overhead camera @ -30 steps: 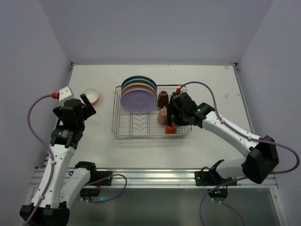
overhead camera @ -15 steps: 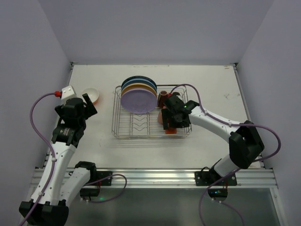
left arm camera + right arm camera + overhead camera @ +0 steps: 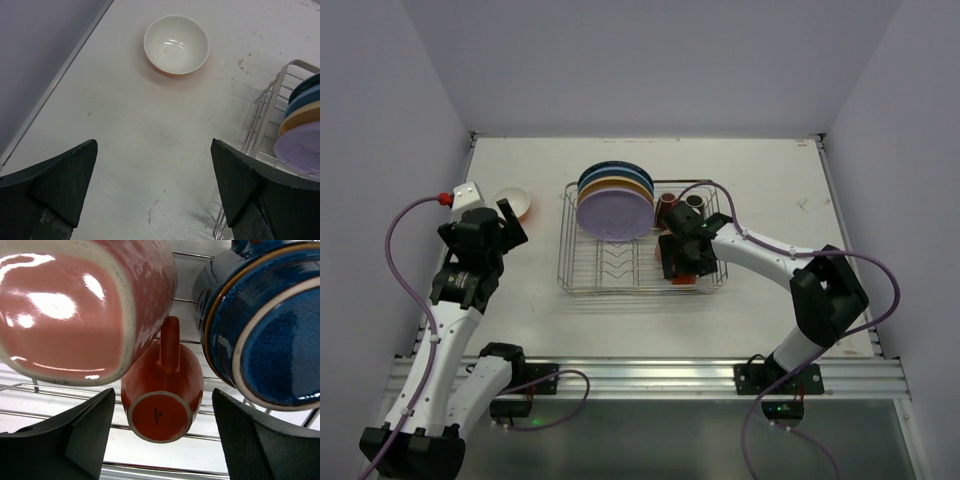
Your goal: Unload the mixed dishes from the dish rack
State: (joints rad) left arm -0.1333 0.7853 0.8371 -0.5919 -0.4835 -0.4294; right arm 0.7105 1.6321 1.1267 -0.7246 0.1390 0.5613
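The silver wire dish rack [image 3: 610,262] holds upright plates, lavender [image 3: 614,215] in front, then yellow and blue behind. A brown cup [image 3: 666,207] and a black cup [image 3: 696,202] stand at its back right. My right gripper [image 3: 680,262] is open and low over the rack's right end. In the right wrist view an upside-down orange cup [image 3: 162,390] sits between its fingers without touching them, with a pink cup [image 3: 75,305] and a blue cup [image 3: 270,325] close by. The orange bowl [image 3: 512,203], white inside, sits on the table left of the rack. My left gripper [image 3: 506,226] is open and empty near it.
The left wrist view shows the bowl [image 3: 176,44] ahead of the left fingers, and the rack's left end [image 3: 265,107] with plate edges at the right. Side walls close in the table left and right. A purple cable loops over the right arm.
My right gripper has moved left and down onto the cups at the rack's right end, now straddling the orange cup. My left gripper has stayed in place near the bowl.
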